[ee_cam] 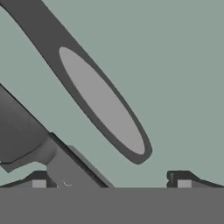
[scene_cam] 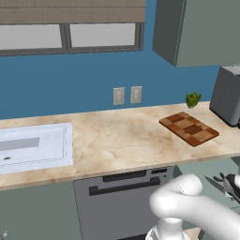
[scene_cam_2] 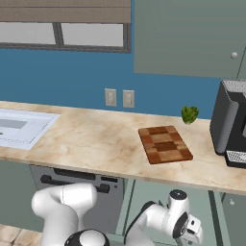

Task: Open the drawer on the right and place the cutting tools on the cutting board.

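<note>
My gripper (ee_cam: pixel 111 183) is open, its two fingertips (ee_cam: pixel 183 180) wide apart with part of a knife showing between them. It hangs low under the counter's right part, close over the grey-green inside of the drawer (ee_cam: pixel 179 65). A long slim dark tool with a grey oval middle (ee_cam: pixel 103 103) lies slantwise ahead of the fingers. A knife with a dark handle and grey blade (ee_cam: pixel 26 135) lies at the lower left, near the left fingertip. In the left base view the dark cutting tools (scene_cam: pixel 228 185) show in the pulled-out drawer (scene_cam: pixel 206 171). The checkered cutting board (scene_cam: pixel 190 128) (scene_cam_2: pixel 165 144) lies bare on the counter.
A dark toaster-like appliance (scene_cam_2: pixel 230 125) stands right of the board, with a small green plant (scene_cam_2: pixel 190 114) to its left. The dark dishwasher front (scene_cam: pixel 123 201) is left of the drawer. The white sink (scene_cam: pixel 35 147) is at the counter's left. Wall cabinets hang above.
</note>
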{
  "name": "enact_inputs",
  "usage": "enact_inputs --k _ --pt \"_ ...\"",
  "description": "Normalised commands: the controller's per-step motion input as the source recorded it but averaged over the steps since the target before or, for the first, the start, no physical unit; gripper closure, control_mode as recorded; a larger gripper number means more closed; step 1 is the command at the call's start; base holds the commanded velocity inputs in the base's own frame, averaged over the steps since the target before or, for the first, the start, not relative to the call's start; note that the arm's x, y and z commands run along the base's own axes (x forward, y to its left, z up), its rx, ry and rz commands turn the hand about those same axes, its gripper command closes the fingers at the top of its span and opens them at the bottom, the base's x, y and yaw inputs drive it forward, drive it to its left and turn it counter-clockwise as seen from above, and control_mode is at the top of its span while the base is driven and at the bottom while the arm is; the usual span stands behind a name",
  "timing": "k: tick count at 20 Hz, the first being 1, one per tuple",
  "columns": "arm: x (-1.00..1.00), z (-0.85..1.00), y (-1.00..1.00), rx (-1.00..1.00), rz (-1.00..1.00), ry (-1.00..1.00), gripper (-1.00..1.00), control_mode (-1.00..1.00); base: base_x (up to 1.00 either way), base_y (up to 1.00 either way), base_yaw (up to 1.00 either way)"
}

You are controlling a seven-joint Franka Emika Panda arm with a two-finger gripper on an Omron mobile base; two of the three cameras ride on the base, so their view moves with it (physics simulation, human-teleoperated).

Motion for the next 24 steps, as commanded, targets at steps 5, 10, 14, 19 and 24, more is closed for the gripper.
enact_inputs --k 5,10,14,19,24 --pt "-0.12 -0.29 -0.06 0.00 0.04 0.00 -1.00 -1.00 0.00 0.00 0.00" --pt "-0.19 -0.25 0.00 0.00 0.03 0.00 1.00 -1.00 0.00 0.00 0.00" --pt "-0.44 -0.05 0.00 0.00 0.00 0.00 1.00 -1.00 0.00 0.00 0.00" --pt "-0.40 0.09 0.00 0.00 0.00 0.00 1.00 -1.00 0.00 0.00 0.00" --pt "-0.17 0.55 0.00 0.00 0.00 0.00 1.00 -1.00 0.00 0.00 0.00"
